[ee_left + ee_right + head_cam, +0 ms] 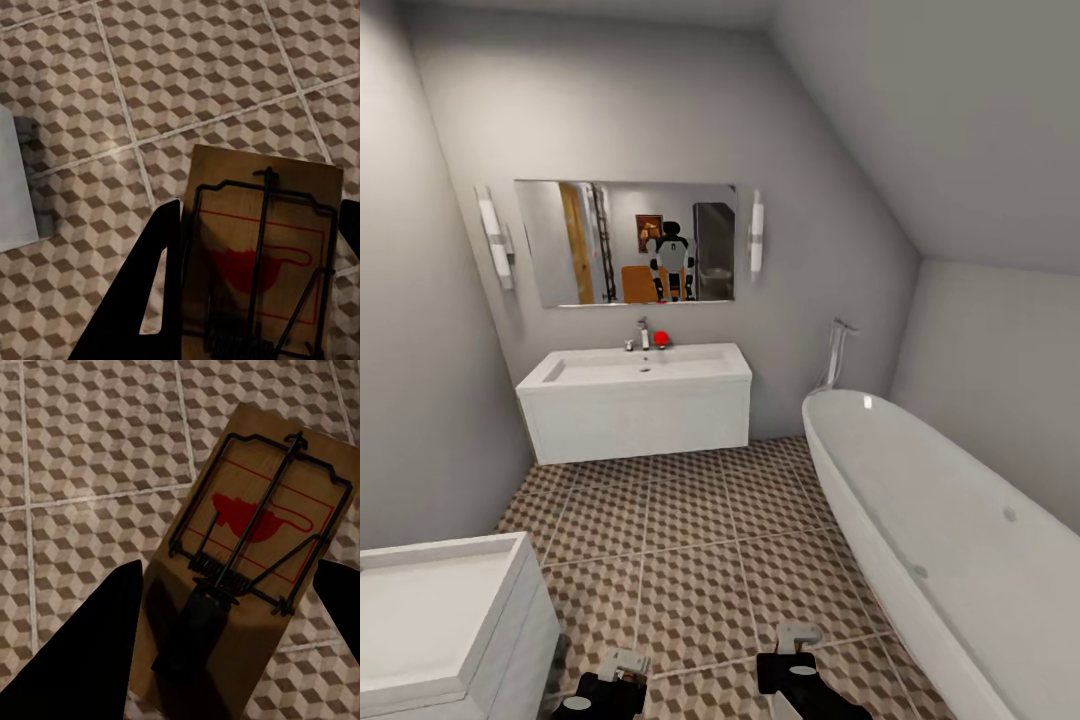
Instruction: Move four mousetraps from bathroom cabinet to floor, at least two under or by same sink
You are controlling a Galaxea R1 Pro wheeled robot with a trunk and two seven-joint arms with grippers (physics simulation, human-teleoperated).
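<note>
- Both grippers sit at the lower edge of the head view, the left gripper [622, 668] and the right gripper [797, 640] side by side over the bathroom floor [690, 540]
- Left wrist view: a mousetrap [259, 255] lies between the 2 dark fingers [146, 300] of the left gripper [259, 289], its tan board held at its side edges, the dark wire frame and the red mouse print facing the camera; the jaws are narrowed on the board
- Beyond that trap lies cube-patterned tile with pale grout lines, and a pale flat-sided thing [13, 187] stands on the floor off to one side of the gripper
- Right wrist view: a second mousetrap [251, 555] sits tilted between the fingers [90, 660] of the right gripper [225, 660]; I cannot tell whether the fingers touch the board, since they stand wide to either side of it and it seems held closer to the palm
- Ahead of both grippers, across the tiles, a white sink cabinet [635, 400] hangs on the far wall with a tap [643, 333] and a small red object [660, 339] on top, below a mirror [625, 243]
- Beside the left gripper, on its outer side, stands a second white sink unit [445, 620]
- Beside the right gripper, on its outer side, runs a white bathtub [950, 540]
</note>
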